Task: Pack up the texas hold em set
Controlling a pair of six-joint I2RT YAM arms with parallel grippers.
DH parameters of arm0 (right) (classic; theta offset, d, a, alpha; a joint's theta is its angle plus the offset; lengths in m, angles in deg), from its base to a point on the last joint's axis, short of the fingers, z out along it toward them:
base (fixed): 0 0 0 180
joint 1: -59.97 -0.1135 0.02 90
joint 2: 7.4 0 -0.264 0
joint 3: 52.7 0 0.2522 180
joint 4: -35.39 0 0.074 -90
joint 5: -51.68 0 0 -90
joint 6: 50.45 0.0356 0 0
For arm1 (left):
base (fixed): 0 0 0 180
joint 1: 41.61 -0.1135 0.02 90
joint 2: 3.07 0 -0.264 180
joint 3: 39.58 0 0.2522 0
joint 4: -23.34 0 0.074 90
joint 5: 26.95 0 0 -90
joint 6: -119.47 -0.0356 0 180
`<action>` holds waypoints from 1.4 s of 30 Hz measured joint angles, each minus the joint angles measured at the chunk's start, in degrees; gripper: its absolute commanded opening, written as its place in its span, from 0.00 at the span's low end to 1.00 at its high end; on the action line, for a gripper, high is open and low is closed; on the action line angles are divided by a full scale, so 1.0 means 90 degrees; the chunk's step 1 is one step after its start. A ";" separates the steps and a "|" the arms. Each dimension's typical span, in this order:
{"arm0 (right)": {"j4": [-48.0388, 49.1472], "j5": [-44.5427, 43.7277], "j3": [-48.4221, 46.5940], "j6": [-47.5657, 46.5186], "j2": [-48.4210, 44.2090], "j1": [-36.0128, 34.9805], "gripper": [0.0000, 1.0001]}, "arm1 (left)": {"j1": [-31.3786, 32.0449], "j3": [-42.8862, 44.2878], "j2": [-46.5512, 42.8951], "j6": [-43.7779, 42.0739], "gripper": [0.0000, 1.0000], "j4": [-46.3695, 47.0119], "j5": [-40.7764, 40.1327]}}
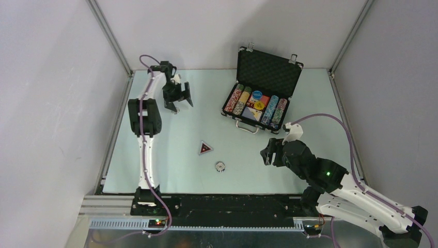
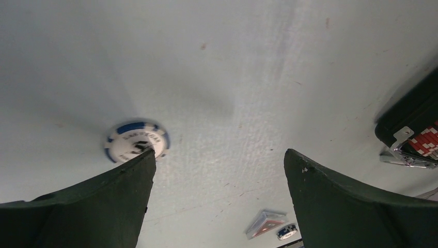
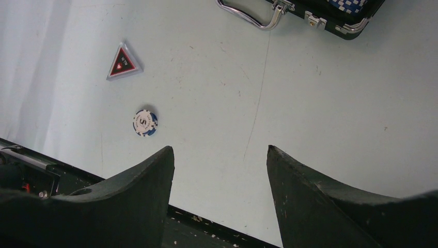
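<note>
Left tool [image 2: 219,152], jaws spread, blue-white chip [image 2: 137,142] just beyond one fingertip [image 2: 124,191]; right tool [image 3: 219,149] likewise spread.

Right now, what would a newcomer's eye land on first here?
The open black case far back, right of centre, its slots filled with chip rows. Then the strays: a dark triangular piece and a blue-white chip lying mid-table, near side. A second chip sits far left, beside a finger of the open left pincer.
</note>
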 measured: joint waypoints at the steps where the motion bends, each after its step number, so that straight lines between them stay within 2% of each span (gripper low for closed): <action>1: -0.0007 0.0000 0.0000 0.0000 -0.0010 0.0000 0.70 | 0.0053 0.0012 0.0010 0.0000 1.00 -0.0005 -0.0005; 15: -0.0012 0.0000 0.0068 0.0002 -0.0005 0.0000 0.70 | 0.0634 0.0311 0.0160 0.0005 1.00 -0.0068 -0.0095; 27: 0.0032 0.0044 0.0073 0.0002 0.0058 0.0000 0.70 | 0.1545 0.0284 0.0197 -0.0002 1.00 -0.0022 0.0114; 34: 0.0036 0.0061 0.0073 0.0005 0.0063 0.0010 0.70 | 0.2001 -0.0270 -0.0129 -0.0012 1.00 0.0051 -0.0158; 42: 0.0044 0.0070 0.0073 0.0029 0.0109 0.0010 0.70 | 0.2074 -0.0648 -0.0916 -0.0007 1.00 0.0136 -0.0865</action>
